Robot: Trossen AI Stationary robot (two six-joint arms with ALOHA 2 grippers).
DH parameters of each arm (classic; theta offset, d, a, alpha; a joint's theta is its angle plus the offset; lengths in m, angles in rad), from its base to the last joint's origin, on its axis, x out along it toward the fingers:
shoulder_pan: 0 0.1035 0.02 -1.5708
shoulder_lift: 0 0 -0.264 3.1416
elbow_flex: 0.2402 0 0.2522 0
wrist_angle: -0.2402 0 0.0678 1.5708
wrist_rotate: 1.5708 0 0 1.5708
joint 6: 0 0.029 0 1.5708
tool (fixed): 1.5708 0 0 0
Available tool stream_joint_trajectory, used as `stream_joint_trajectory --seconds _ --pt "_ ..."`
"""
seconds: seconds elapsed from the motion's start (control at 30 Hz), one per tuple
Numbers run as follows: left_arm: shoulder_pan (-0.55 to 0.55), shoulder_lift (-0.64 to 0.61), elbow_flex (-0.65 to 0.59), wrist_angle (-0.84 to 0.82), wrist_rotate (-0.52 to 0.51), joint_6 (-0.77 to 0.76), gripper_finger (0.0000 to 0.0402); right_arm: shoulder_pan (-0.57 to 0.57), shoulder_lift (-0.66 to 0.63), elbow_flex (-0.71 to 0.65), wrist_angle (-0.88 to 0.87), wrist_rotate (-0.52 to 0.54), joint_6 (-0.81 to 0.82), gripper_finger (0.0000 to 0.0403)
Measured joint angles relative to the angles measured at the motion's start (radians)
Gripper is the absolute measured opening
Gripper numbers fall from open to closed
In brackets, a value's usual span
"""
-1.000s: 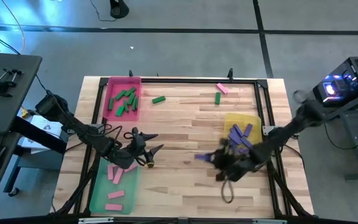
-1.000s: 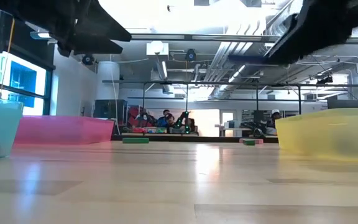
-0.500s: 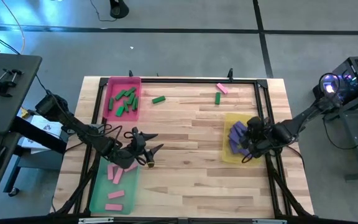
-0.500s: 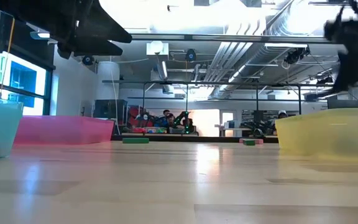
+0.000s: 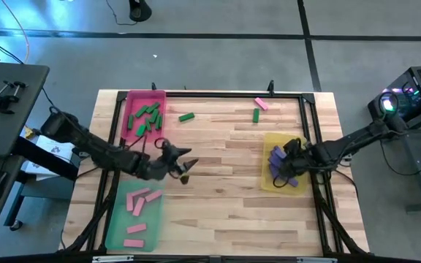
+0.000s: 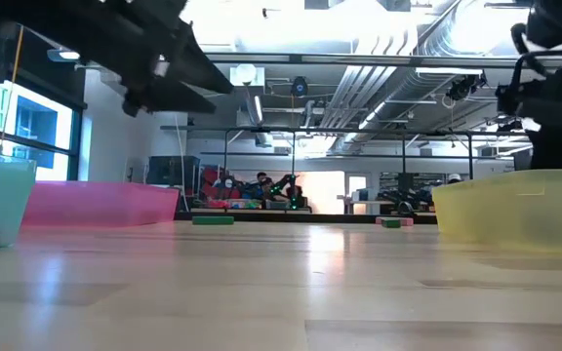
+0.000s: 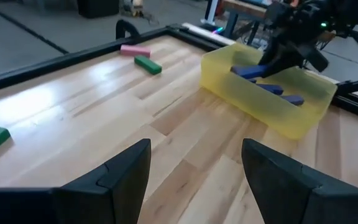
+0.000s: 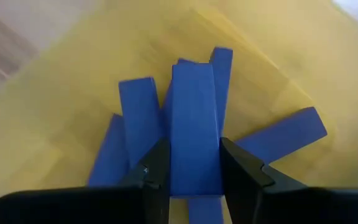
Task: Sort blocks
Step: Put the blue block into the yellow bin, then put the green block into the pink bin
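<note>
**Drop-off: purple block over yellow tray**

My right gripper (image 8: 190, 177) is over the yellow tray (image 5: 269, 183), fingers pinching a purple block (image 8: 194, 137). Its long axis runs straight out from the fingers, across the pile. I'd say next is release, then retreat. Left gripper (image 7: 194, 168) is spread, empty, mid-table, facing the yellow tray.

A light wooden desk (image 5: 218, 190) with a black frame was seen. Directly on it were laid a pink tray (image 5: 134, 98), a green tray (image 5: 115, 226), a yellow tray (image 5: 283, 139), two loose green blocks (image 5: 186, 116) (image 5: 256, 115), and one pink block (image 5: 262, 104).
</note>
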Motion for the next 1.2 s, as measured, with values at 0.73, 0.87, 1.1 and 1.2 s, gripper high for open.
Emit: stream_joint_trajectory --seconds 0.73,0.87,1.1,1.2 --pt "0.484 0.166 0.385 -0.639 0.321 0.18 0.0238 -0.052 -0.016 0.255 0.09 0.185 -0.309 0.0231" --pt "0.59 0.262 0.422 -0.641 0.475 0.225 0.0238 0.043 -0.015 0.249 0.428 0.272 -0.496 0.0232" --pt "0.718 0.4 0.434 -0.614 0.49 0.246 0.0238 0.196 0.08 0.117 0.975 0.277 -0.725 0.0232" --pt "0.747 0.44 0.434 -0.607 0.473 0.243 0.0238 0.24 0.161 0.079 1.076 0.292 -0.718 0.0232"
